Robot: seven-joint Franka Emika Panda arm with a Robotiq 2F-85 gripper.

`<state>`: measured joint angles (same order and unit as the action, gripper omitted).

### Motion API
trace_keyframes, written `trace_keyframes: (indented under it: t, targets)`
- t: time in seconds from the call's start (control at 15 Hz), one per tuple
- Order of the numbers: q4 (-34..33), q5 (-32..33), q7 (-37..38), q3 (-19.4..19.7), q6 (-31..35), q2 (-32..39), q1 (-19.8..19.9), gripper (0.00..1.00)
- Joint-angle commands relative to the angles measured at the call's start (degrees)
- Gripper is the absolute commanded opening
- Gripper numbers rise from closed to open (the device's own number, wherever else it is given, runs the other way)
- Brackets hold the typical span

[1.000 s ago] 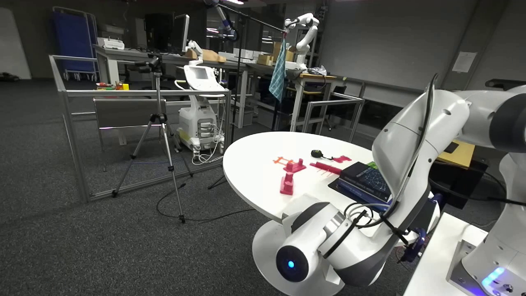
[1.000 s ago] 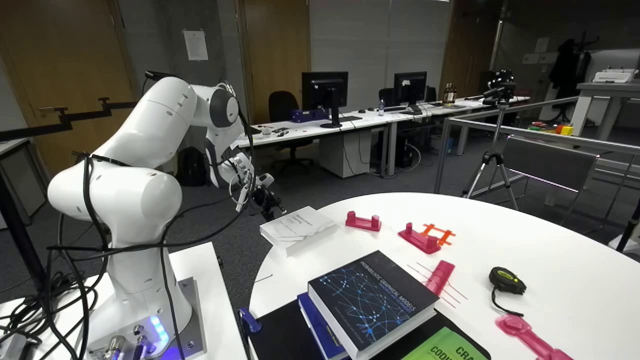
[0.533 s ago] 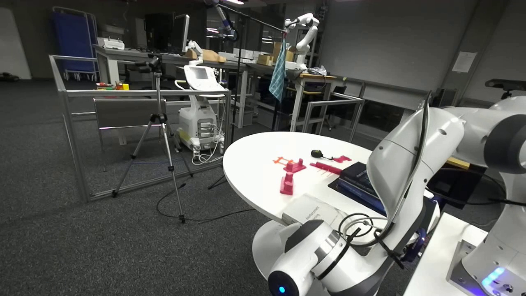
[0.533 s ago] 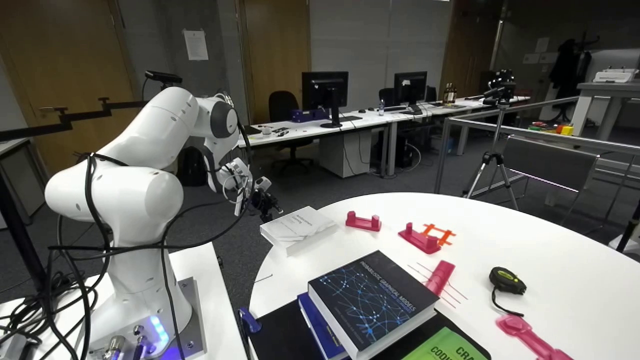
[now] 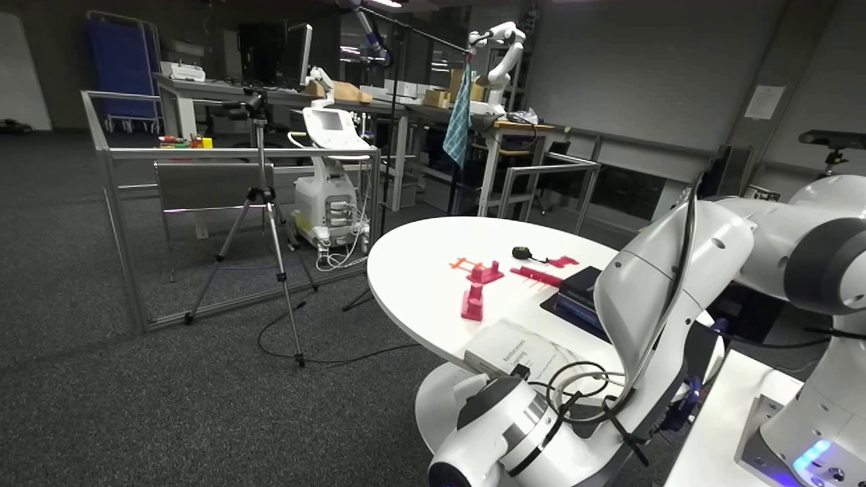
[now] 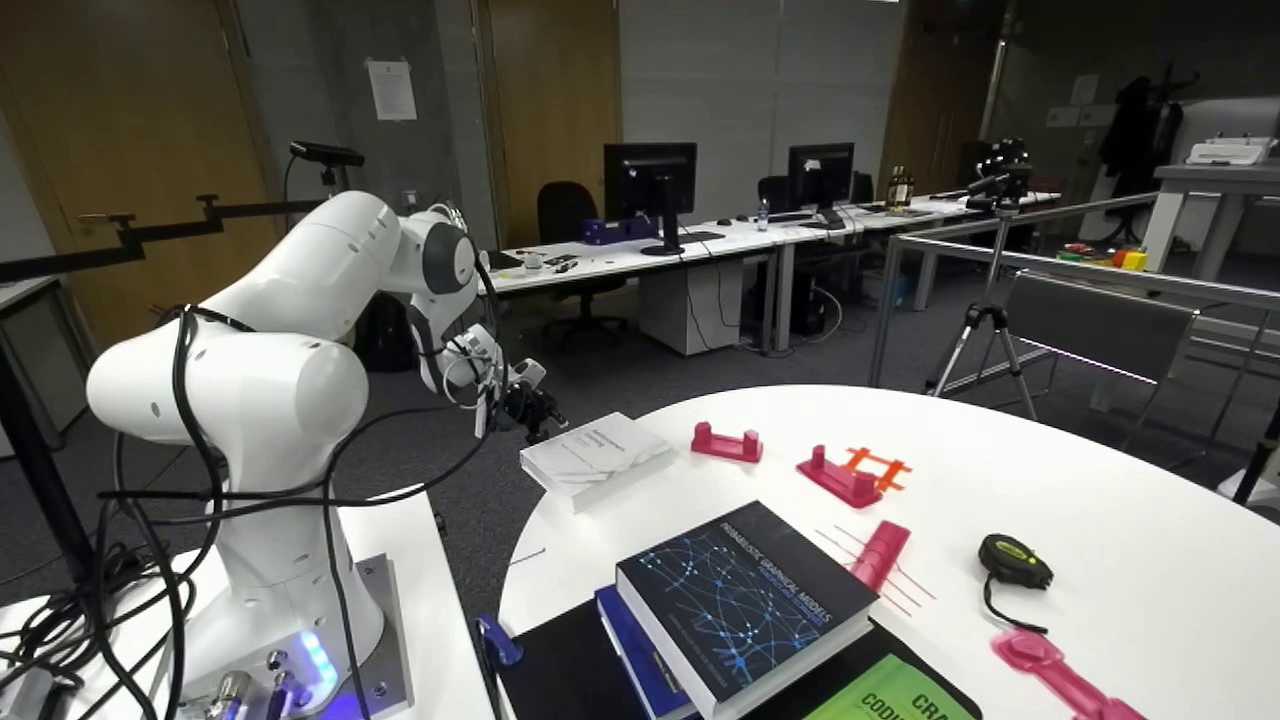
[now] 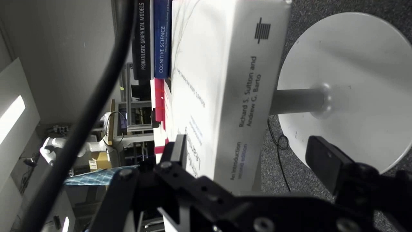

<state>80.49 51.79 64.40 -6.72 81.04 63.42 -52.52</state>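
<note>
We had our gripper (image 7: 249,149) spread wide, the white book (image 7: 230,93) just ahead seemingly lined up, not yet grasped.

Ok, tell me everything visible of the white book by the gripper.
The white book is thick and closed, its smooth, card-like cover titled Reinforcement Learning, with faint grey shapes. The spine names Sutton and Barto. The book lies flat, front up, on the round table, spine side jutting past the edge. The open gripper faces the spine without holding it; whether they touch is unclear.
</note>
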Motion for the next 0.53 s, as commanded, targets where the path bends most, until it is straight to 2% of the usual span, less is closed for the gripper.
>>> trace_keyframes:
  t: [0.0, 0.47]
  targets:
    - [-2.41, -0.45, -1.37, 1.29, -2.07, 1.19, 0.01, 1.0]
    - [-2.08, -1.36, -0.91, 2.5, -2.66, 1.27, 1.36, 1.0]
